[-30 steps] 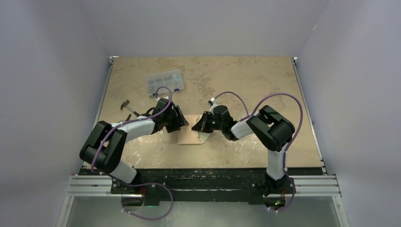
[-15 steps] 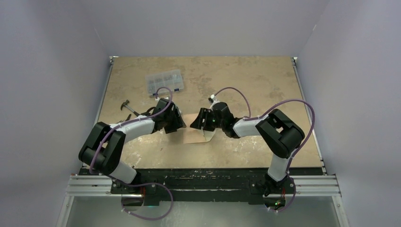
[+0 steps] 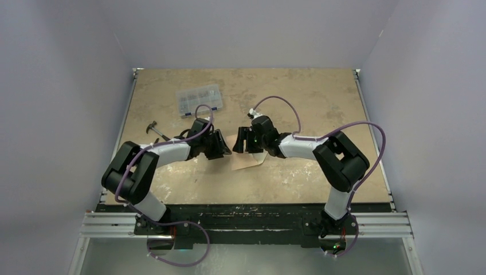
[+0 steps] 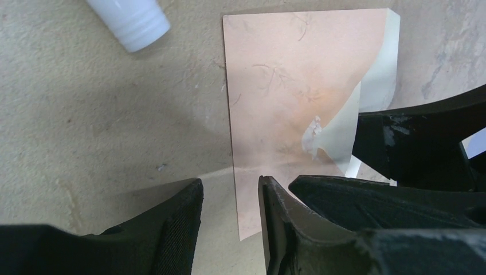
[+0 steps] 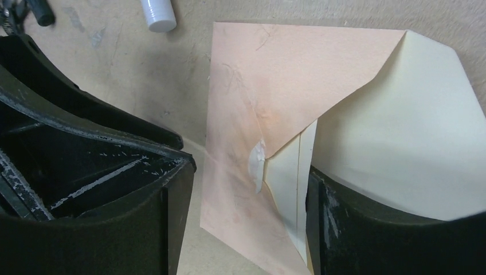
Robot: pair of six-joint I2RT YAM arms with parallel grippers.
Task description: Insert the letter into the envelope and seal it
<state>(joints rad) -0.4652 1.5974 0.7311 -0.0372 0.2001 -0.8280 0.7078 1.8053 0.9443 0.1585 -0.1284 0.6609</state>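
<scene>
The tan, mottled bench carries a clear plastic compartment box towards its far left, lying at a slight angle with small parts inside. Nearer and further left, close to the bench edge, lies a small hammer. A white ribbed cylinder rests on the bench surface, only its end showing in the wrist views. Pale grey walls enclose three sides, and a metal rail runs along the near edge.

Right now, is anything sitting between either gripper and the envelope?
Nothing visible does. The envelope lies flat, with the open right gripper straddling it and the open left gripper at its edge. The white cylinder lies off past the envelope's far corner, out of both grippers' way.
</scene>
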